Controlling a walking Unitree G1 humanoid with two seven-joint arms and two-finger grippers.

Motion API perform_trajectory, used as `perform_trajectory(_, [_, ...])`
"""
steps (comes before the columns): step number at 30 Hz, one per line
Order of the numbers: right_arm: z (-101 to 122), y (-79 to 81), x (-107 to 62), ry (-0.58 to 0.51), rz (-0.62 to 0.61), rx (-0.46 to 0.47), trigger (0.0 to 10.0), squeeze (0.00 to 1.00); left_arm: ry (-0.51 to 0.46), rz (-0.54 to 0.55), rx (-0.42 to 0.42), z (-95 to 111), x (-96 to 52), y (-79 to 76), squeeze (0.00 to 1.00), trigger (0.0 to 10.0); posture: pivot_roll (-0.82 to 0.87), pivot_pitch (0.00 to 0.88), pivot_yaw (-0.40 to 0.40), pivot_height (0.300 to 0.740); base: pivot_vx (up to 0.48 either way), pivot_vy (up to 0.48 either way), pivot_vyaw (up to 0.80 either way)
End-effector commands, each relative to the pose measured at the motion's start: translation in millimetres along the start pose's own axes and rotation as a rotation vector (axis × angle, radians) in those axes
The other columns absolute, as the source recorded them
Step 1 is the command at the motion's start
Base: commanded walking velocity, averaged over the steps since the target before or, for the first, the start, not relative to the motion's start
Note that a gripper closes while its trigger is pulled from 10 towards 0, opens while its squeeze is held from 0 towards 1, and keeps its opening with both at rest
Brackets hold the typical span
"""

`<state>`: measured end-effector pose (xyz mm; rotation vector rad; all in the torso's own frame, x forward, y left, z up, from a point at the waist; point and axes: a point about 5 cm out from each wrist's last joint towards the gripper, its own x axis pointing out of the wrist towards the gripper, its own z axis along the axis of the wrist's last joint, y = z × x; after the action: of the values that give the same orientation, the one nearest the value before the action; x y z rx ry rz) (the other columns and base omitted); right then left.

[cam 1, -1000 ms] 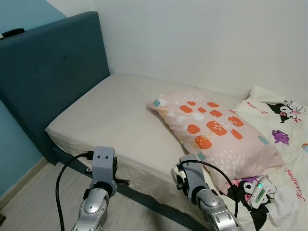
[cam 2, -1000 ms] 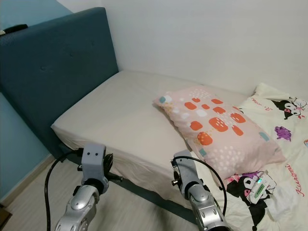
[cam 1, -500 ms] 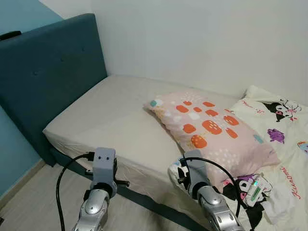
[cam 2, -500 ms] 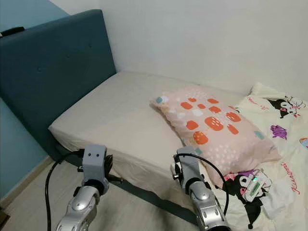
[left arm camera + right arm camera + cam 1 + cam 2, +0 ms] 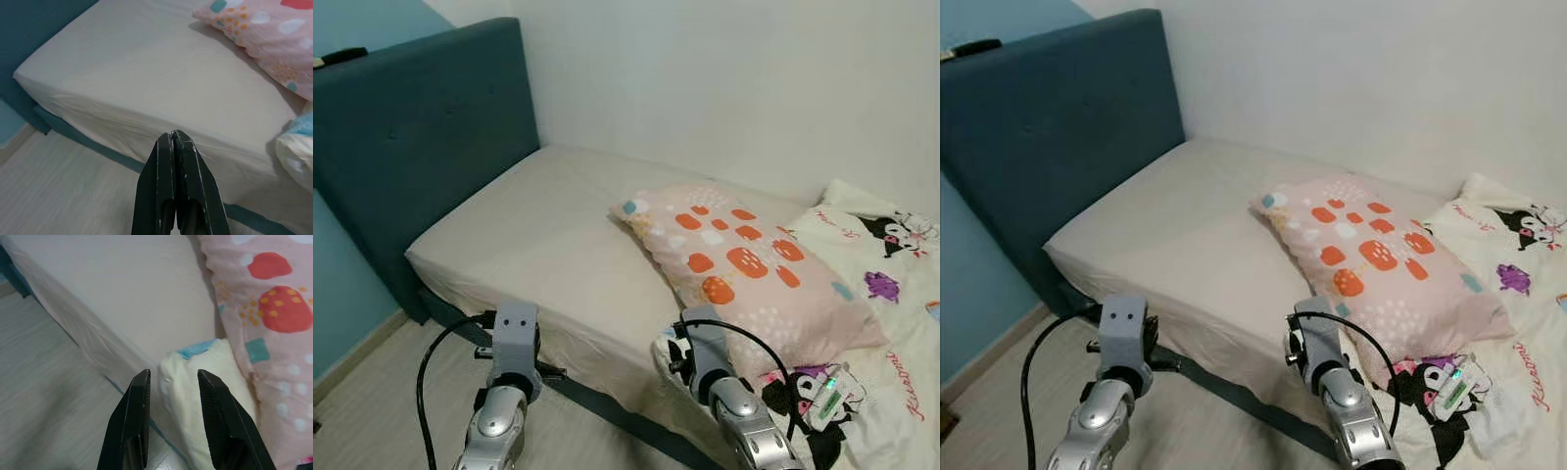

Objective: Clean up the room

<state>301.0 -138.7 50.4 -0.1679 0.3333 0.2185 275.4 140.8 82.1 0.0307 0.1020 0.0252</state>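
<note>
The fingers of the right gripper [image 5: 172, 418] stand apart with nothing between them, while those of the left gripper [image 5: 174, 183] are pressed together, empty, and pointed at the mattress edge. Judging by how things lie, the tidying has hardly begun: the bed [image 5: 538, 225] is bare at its head end, the pink spotted pillow [image 5: 744, 264] lies askew across its middle instead of against the headboard [image 5: 421, 137], and the cartoon-print blanket [image 5: 891, 294] is spread loosely over the foot half, so all of it is left to do. In the head views, taking the bed as a clock face, the headboard sits around ten o'clock, the pillow near the centre, the blanket at about four o'clock, and a small white device with a green light [image 5: 827, 399] lies on the blanket near five o'clock. In the right wrist view a cream fold of blanket [image 5: 205, 391] at the bed's edge lies just ahead of the open fingertips, about twelve to one o'clock of them, near but not touching; the pillow lies just beyond, at one to two o'clock.
</note>
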Motion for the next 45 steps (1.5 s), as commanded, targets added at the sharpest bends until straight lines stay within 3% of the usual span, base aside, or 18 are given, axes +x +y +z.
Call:
perform_trajectory(1, [-2.7,-0.9,-1.5,0.008,-0.001,0.01,10.0,0.0,0.022,-0.001,0.004,-4.6,-1.3,-0.6,0.0,10.0,-0.07,0.112,0.018,0.74,0.0,-0.375,0.0])
perform_trajectory(28, [-4.6,-2.9,-2.7,0.013,-0.011,0.01,10.0,0.0,0.03,-0.004,-0.007,-5.0,-1.4,-0.4,0.0,10.0,-0.08,0.106,0.024,0.74,0.0,-0.378,0.0])
perform_trajectory(29, [-4.8,-3.2,-2.9,0.013,-0.012,0.01,10.0,0.0,0.045,-0.012,-0.039,-6.7,-1.1,-0.9,0.0,10.0,-0.08,0.103,0.025,0.74,0.0,0.401,0.0])
perform_trajectory(45, [-4.5,-2.9,-3.2,0.008,-0.018,0.014,10.0,0.0,0.063,-0.019,-0.022,-9.1,0.4,-2.1,0.0,10.0,-0.08,0.095,0.032,0.74,0.0,0.395,0.0])
